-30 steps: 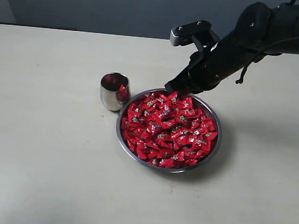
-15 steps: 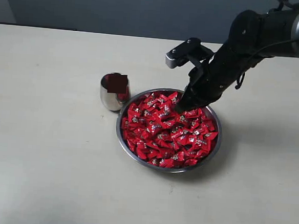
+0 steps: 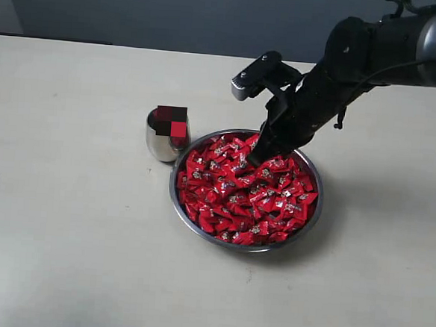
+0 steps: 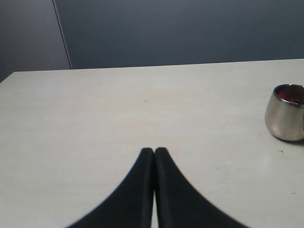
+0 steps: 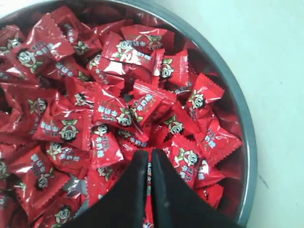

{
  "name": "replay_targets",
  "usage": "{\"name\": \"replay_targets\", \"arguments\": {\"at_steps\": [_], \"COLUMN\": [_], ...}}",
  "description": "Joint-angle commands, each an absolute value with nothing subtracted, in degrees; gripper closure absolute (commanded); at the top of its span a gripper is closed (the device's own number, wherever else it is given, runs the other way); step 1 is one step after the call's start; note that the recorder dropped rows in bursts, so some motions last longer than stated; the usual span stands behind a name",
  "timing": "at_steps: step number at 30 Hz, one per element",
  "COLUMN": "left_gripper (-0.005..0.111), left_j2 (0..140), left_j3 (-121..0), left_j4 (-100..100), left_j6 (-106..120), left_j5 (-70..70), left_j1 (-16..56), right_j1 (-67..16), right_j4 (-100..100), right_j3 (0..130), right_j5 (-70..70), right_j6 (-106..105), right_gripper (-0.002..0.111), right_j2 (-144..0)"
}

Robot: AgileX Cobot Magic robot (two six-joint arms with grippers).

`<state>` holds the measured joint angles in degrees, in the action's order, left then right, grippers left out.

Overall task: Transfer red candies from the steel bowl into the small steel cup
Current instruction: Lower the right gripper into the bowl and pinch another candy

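Observation:
The steel bowl [image 3: 310, 219] [image 5: 239, 101] is heaped with red candies [image 3: 246, 189] [image 5: 109, 111]. My right gripper [image 3: 255, 153] [image 5: 149, 155] hovers just above the far side of the pile. Its fingers are almost together, with nothing held between them. The small steel cup [image 3: 160, 141] [image 4: 285, 116] stands just left of the bowl, with red showing inside its mouth. My left gripper [image 4: 154, 151] is shut and empty, high over bare table well to the side of the cup. It does not show in the exterior view.
The pale table [image 3: 64, 220] stretches around the bowl and cup. A dark wall [image 3: 139, 8] runs along its far edge. The right arm [image 3: 375, 55] reaches in from the upper right above the bowl.
My right gripper moved down from over the bowl's far rim to just above the candy pile. The bowl and cup stayed put.

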<state>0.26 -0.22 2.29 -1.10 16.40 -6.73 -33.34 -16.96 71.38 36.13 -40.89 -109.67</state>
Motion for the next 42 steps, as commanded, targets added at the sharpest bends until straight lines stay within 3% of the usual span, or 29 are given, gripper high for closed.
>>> {"name": "replay_targets", "arguments": {"at_steps": [1,3,11,42], "left_gripper": [0.106,0.106,0.106,0.106], "left_j2": [0.0,0.0,0.0,0.0], "left_j3": [0.0,0.0,0.0,0.0], "left_j4": [2.2,2.2,2.2,2.2], "left_j6": [-1.15,-1.15,-1.15,-1.15], "left_j5": [16.3,16.3,16.3,16.3], "left_j1": [-6.77,-6.77,-6.77,-6.77], "right_j1": [-33.39,-33.39,-33.39,-34.12], "right_j4": [-16.44,-14.39,-13.59,-13.49], "right_j3": [71.72,71.72,71.72,71.72], "right_j5": [35.16,34.18,33.62,32.44], "right_j6": [-41.93,-42.66,-42.66,-42.94], "right_gripper": [0.082,0.074,0.081,0.081], "right_j2": [-109.54,-109.54,-110.91,-113.49]}}
